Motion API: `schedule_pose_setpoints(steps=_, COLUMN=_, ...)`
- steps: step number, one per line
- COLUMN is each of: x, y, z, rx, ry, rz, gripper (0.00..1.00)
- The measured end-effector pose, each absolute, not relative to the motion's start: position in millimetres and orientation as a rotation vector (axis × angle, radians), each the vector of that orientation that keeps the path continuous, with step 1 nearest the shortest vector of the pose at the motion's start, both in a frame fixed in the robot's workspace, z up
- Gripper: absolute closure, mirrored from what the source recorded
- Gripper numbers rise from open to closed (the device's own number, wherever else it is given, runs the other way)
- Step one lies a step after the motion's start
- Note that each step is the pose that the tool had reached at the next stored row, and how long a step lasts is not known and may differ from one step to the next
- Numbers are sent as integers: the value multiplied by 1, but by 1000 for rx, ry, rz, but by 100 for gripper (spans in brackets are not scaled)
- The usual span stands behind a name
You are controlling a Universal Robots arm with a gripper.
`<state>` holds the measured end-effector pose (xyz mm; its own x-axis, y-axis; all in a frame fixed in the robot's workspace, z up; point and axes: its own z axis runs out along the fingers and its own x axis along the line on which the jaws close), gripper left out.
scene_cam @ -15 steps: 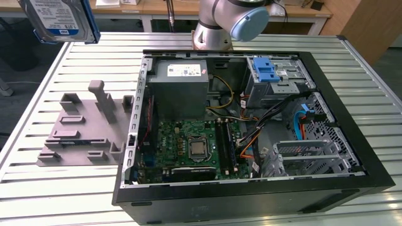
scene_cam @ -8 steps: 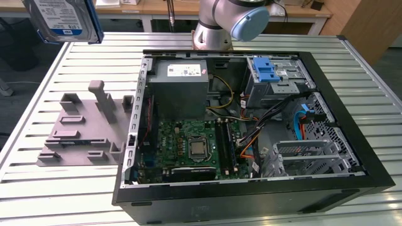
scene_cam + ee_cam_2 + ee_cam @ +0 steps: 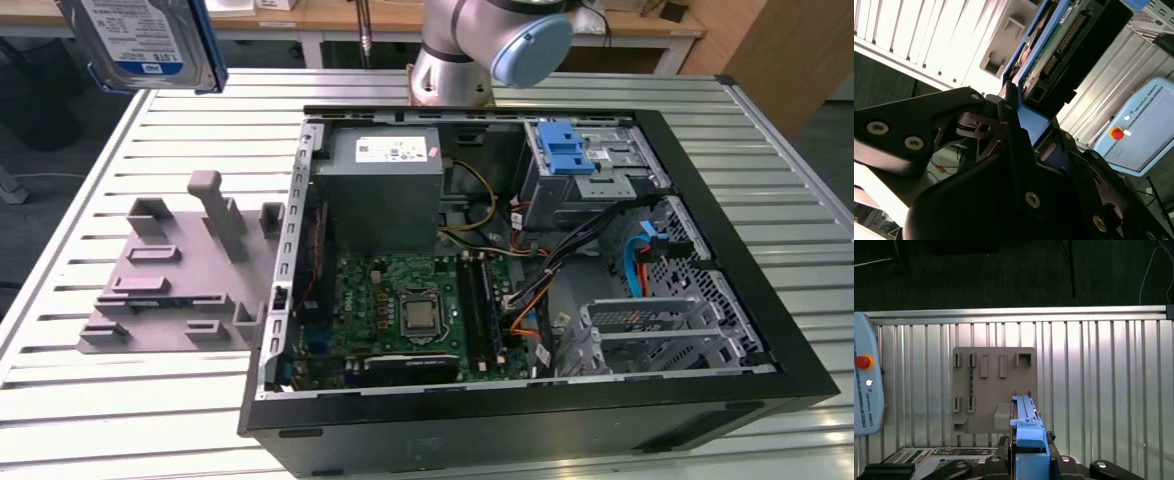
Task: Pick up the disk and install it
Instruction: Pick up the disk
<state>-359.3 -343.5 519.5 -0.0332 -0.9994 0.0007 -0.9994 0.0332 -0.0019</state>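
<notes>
Disk (image 3: 140, 40) in gripper (image 3: 1028, 441), outside computer case (image 3: 534, 428)

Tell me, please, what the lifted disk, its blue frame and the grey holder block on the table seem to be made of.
The silver-grey rectangular disk: probably metal, grey edges beside a glossy paper label. Its blue frame: likely moulded plastic, even matte colour. The grey slotted holder block: apparently matte plastic, possibly printed.

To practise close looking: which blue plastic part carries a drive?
The one framing the disk, raised off the table, outside the case; the blue latch sits bare on the drive cage inside.
</notes>
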Motion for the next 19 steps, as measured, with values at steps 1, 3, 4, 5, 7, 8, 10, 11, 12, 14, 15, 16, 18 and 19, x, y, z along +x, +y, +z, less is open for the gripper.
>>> schedule_pose_setpoints(steps=1, x=-358, y=-344, z=519, rx=-2184, ry=2257, rz=-3, gripper=64)
schedule_pose_setpoints(steps=3, x=-355, y=-344, z=519, rx=-2184, ry=2257, rz=-3, gripper=64)
schedule_pose_setpoints(steps=4, x=-354, y=-344, z=519, rx=-2184, ry=2257, rz=-3, gripper=64)
schedule_pose_setpoints(steps=5, x=-352, y=-345, z=519, rx=-2184, ry=2257, rz=-3, gripper=64)
schedule_pose_setpoints(steps=7, x=-350, y=-347, z=519, rx=-2184, ry=2258, rz=-3, gripper=64)
schedule_pose_setpoints(steps=8, x=-349, y=-348, z=519, rx=-2184, ry=2258, rz=-3, gripper=64)
schedule_pose_setpoints(steps=10, x=-347, y=-351, z=519, rx=-2184, ry=2257, rz=-3, gripper=64)
schedule_pose_setpoints(steps=11, x=-346, y=-353, z=519, rx=-2184, ry=2257, rz=-3, gripper=64)
schedule_pose_setpoints(steps=12, x=-345, y=-354, z=519, rx=-2184, ry=2257, rz=-3, gripper=64)
schedule_pose_setpoints(steps=14, x=-343, y=-358, z=519, rx=-2184, ry=2258, rz=-3, gripper=64)
schedule_pose_setpoints(steps=15, x=-343, y=-360, z=519, rx=-2183, ry=2258, rz=-3, gripper=64)
schedule_pose_setpoints(steps=16, x=-342, y=-362, z=519, rx=-2184, ry=2258, rz=-3, gripper=64)
schedule_pose_setpoints(steps=18, x=-340, y=-363, z=519, rx=-2183, ry=2258, rz=-3, gripper=64)
schedule_pose_setpoints(steps=19, x=-339, y=-364, z=519, rx=-2183, ry=2258, rz=-3, gripper=64)
